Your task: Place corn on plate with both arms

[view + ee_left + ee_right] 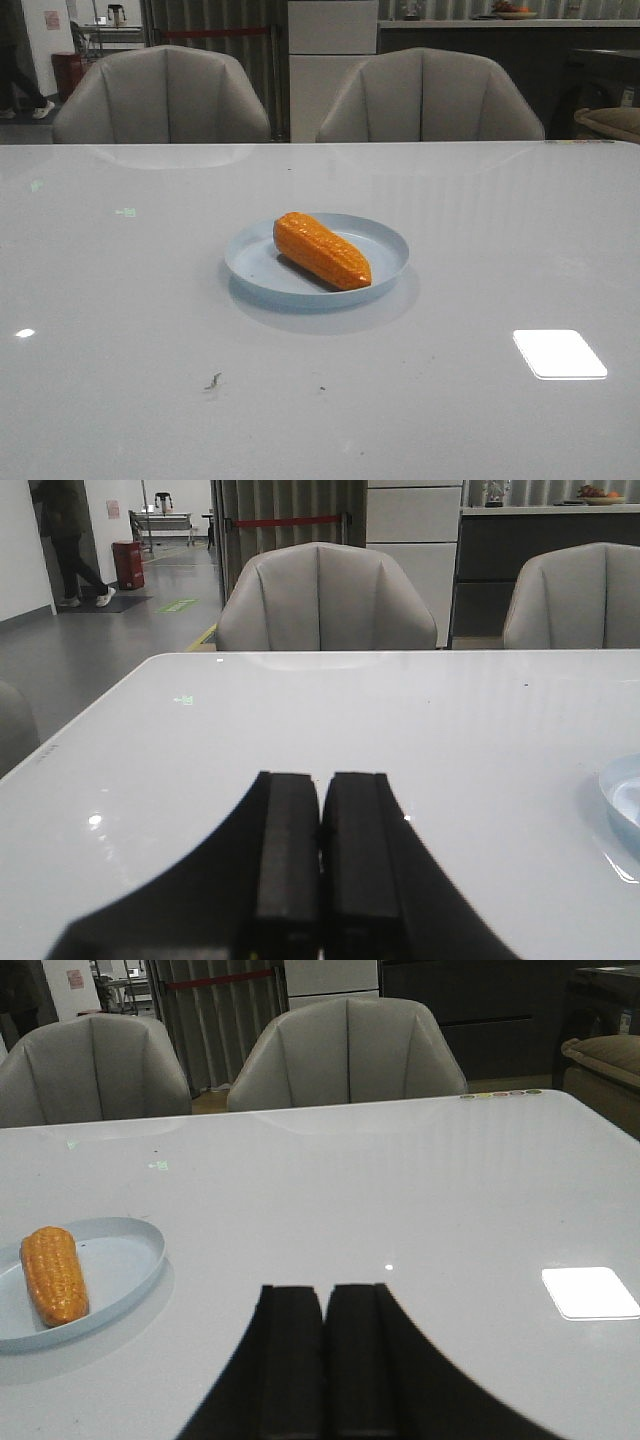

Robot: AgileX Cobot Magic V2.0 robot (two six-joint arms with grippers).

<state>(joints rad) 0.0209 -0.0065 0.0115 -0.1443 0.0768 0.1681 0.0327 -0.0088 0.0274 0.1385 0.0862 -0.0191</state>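
Table (120, 400): glossy white | chairs (162, 95): two grey, behind | corn (321, 250): on plate (250, 262)

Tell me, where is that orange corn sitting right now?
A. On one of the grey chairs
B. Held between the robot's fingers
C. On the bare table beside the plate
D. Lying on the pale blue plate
D. The corn lies on the plate in the middle of the table, and both the left fingers and right fingers are pressed together, holding nothing.
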